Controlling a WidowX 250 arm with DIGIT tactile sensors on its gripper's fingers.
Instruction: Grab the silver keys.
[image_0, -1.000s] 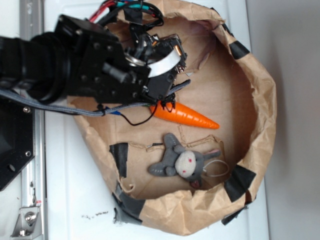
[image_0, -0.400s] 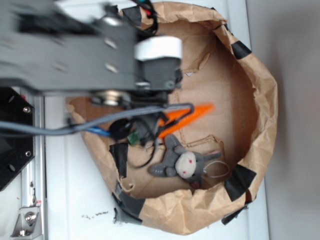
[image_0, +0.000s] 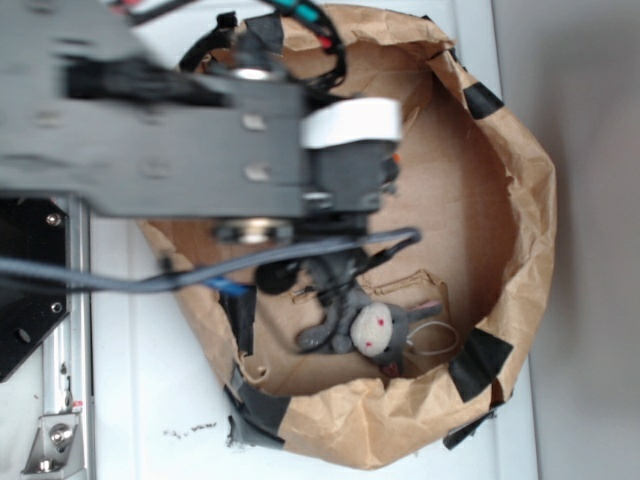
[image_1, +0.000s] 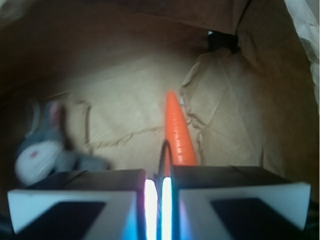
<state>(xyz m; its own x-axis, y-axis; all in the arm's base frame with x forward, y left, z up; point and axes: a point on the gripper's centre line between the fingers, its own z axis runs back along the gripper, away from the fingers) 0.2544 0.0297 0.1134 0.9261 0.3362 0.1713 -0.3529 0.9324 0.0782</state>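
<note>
Fingers (image_1: 159, 200) nearly together, a thin dark loop visible between them; carrot (image_1: 177, 135) just beyond, bunny (image_1: 42, 155) left of carrot.

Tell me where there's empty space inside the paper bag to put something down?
The bare brown floor between the carrot and the bag's right wall is free. The lower part is crowded by the gray stuffed bunny, and the robot arm covers the left side. The gripper looks shut.

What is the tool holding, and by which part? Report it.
The tool appears shut on a thin dark wire loop beside the carrot's thick end; no keys visible.
</note>
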